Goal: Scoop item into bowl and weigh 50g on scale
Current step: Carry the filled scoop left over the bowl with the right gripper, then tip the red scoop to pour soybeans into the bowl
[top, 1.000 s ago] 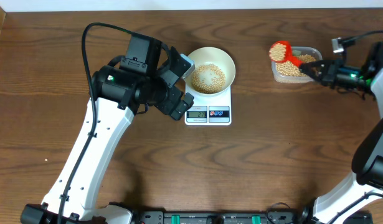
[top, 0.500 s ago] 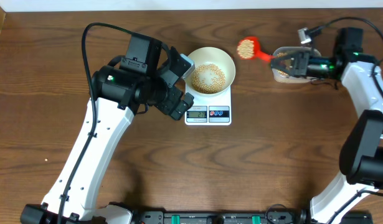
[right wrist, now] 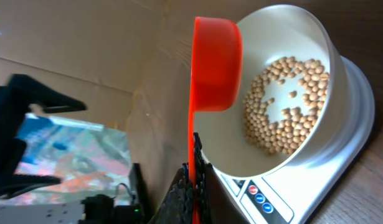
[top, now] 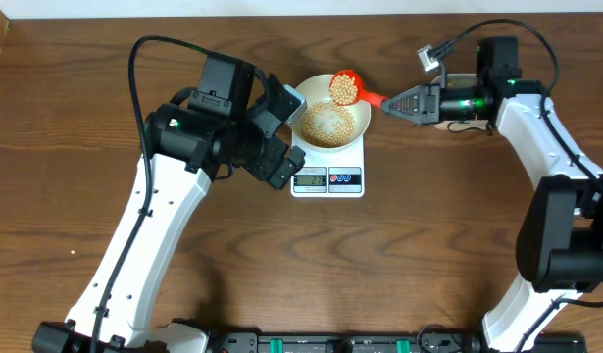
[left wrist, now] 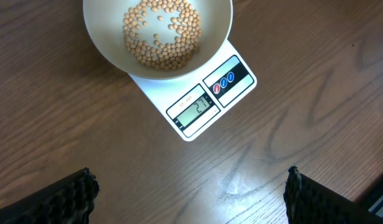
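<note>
The white bowl (top: 355,98) stands on the white scale (top: 327,179) and holds a layer of tan beans (top: 327,124). My right gripper (top: 399,102) is shut on the handle of a red scoop (top: 344,88), which is heaped with beans and held level over the bowl's back right rim. In the right wrist view the scoop (right wrist: 216,62) is seen edge-on beside the bowl (right wrist: 331,53). My left gripper (left wrist: 191,193) is open and empty, hovering over bare table just left of the scale (left wrist: 241,84). It lies just left of the bowl in the overhead view (top: 291,132).
The scale's grey display (left wrist: 194,112) and its round buttons (left wrist: 223,82) face the front. The clear tub is mostly hidden under my right arm at the back right. The wooden table (top: 428,245) stretches in front of the scale.
My right gripper has carried the bean-filled scoop leftward from the clear tub to above the bowl's rim. The left arm has not moved.
</note>
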Robot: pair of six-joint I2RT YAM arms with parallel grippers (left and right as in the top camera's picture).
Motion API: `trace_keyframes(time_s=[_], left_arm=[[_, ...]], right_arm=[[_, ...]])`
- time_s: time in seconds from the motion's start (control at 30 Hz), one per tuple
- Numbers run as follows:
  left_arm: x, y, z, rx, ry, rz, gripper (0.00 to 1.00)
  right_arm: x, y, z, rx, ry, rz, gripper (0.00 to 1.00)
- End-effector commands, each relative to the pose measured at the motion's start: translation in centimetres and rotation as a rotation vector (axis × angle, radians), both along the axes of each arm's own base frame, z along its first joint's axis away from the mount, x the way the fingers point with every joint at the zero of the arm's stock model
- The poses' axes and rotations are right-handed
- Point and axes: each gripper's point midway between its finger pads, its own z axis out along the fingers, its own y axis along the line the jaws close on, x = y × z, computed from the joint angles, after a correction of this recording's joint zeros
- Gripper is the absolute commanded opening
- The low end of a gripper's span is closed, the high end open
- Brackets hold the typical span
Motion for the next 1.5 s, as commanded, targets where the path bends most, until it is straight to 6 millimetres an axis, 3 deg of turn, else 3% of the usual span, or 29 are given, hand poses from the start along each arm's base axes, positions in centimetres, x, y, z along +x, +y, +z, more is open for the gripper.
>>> trace_keyframes(time_s=[0.0,0.33,1.47], left_arm=[[0.2,-0.3,0.4,-0.01,-0.004,-0.004,0.98],[0.2,-0.3,0.4,-0.01,-0.004,-0.004,0.98],[0.2,-0.3,0.4,-0.01,-0.004,-0.004,0.98]], right_arm=[[0.4,1.0,0.1,-0.049,-0.029,0.003,0.01],[0.7,2.9,-0.6,-0.14,-0.077,0.014,0.01],[0.9,3.4,-0.4,-0.303,-0.127,0.022,0.01]])
